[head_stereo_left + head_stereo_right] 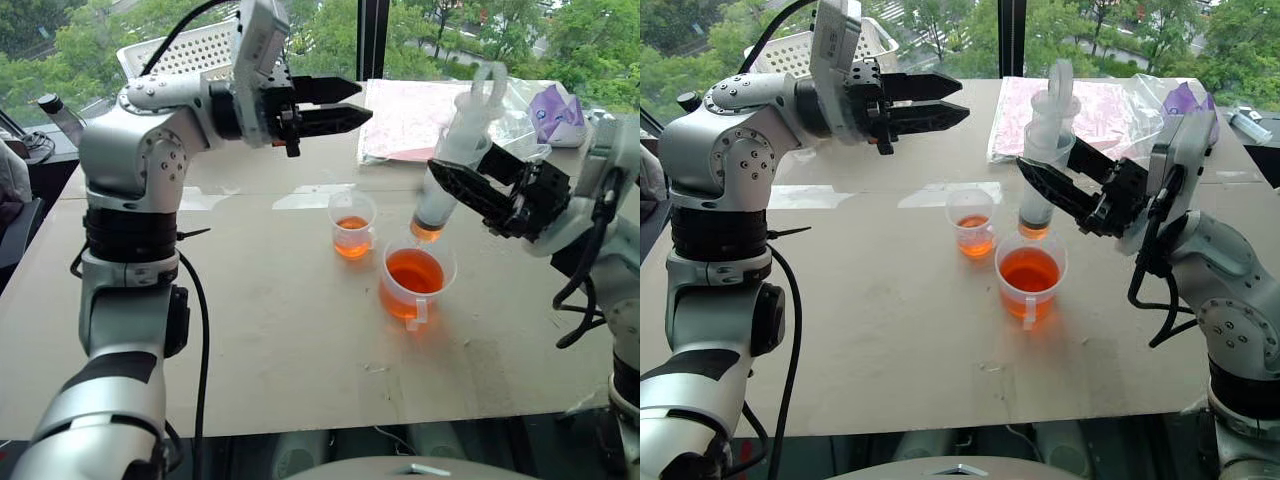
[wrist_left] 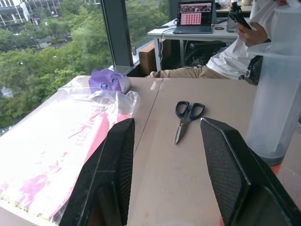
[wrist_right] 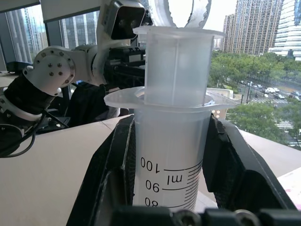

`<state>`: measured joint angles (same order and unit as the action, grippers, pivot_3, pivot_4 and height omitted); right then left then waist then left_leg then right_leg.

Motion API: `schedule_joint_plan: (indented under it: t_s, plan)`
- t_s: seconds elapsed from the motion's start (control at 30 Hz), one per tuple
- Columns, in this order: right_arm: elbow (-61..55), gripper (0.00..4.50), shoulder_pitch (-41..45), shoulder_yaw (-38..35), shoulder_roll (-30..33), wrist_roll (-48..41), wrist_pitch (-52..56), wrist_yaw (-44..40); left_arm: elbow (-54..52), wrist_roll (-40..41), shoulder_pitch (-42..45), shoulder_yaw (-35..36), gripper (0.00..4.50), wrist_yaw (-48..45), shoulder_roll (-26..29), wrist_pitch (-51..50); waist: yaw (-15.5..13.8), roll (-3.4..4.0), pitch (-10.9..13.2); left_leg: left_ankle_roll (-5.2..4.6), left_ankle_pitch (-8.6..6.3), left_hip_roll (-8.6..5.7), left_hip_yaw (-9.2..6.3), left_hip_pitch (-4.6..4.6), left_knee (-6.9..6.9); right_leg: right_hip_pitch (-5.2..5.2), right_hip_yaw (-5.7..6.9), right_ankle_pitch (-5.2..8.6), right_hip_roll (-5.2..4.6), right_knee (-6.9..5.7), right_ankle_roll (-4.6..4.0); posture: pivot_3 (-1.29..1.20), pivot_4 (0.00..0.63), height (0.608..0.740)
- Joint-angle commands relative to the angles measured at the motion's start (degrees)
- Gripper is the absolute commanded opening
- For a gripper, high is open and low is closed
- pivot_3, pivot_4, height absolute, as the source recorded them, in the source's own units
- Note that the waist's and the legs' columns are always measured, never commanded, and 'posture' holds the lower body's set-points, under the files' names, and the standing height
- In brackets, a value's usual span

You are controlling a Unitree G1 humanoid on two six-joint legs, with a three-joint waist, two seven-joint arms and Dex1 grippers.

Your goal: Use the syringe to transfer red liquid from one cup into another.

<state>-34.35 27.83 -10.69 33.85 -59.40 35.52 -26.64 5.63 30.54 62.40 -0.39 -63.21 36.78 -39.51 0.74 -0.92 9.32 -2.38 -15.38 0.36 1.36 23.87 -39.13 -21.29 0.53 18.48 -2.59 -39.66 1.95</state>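
- The right tool (image 1: 1040, 185) is clamped on the barrel of the syringe (image 1: 1043, 150) just under its flange, one black finger on each side — the right wrist view shows the printed scale between them.
- The syringe stands nearly upright, plunger ring at the top, tip pointing down. A little red liquid (image 1: 1034, 230) sits in the bottom of its barrel.
- Its tip hangs above the tabletop (image 1: 890, 330), just behind the rim of the measuring cup (image 1: 1030, 275) and beside the small cup (image 1: 971, 222); whether the tip touches anything cannot be told.
- The measuring cup, with its handle turned toward the robot, is well filled with the same orange-red liquid.
- The small cup stands just to the left of it and slightly farther back, holding a shallow layer of liquid. The two cups are close but apart.
- The left tool (image 1: 340, 105) is raised over the tabletop and points sideways toward the right arm — its fingers are parted and hold nothing.
- Farther back lie a clear plastic sheet with pink marks (image 1: 1100, 105) and a purple packet (image 1: 1188, 98).
- Scissors (image 2: 186, 117) with blue handles lie flat on the tabletop.
- A white perforated basket (image 1: 190, 50) sits at the far left edge.
- A person (image 2: 244, 47) sits beyond the tabletop.
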Motion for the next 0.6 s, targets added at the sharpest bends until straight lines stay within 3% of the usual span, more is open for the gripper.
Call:
schedule_joint_plan:
  t_s: [0.03, 0.2, 0.6]
  plan:
    - [3.8, 1.49, 8.0, 0.2, -1.6, -2.3, 1.0, 2.3, 0.6, -0.5, 2.1, 2.3, 2.21, 0.7, 0.7, 2.3, 0.0, 0.0, 0.0, 0.0, 0.0, 0.0, 0.0, 0.0, 0.0, 0.0, 0.0, 0.0, 0.0, -0.01, 0.0, 0.0, 0.15, 0.74]
    - [12.4, 1.49, 17.9, 6.9, -9.0, 6.2, -1.2, 4.4, 2.9, -1.7, 2.6, 3.4, 2.21, 2.0, 1.3, 4.9, 0.2, 0.0, 0.0, 0.0, 0.0, 0.0, 0.02, 0.01, 0.02, -0.08, -0.01, 0.0, -0.01, -0.08, 0.0, 0.0, 0.15, 0.74]
    - [23.1, 1.49, 20.2, 16.5, -19.8, 25.6, -7.3, 3.7, -0.3, 3.4, 0.9, 7.9, 2.21, 2.3, 2.5, 0.8, 0.3, -0.01, 0.0, 0.01, 0.0, -0.01, 0.0, 0.28, 0.03, -0.27, 0.07, -0.01, -0.02, -0.16, 0.01, 0.0, 0.15, 0.74]
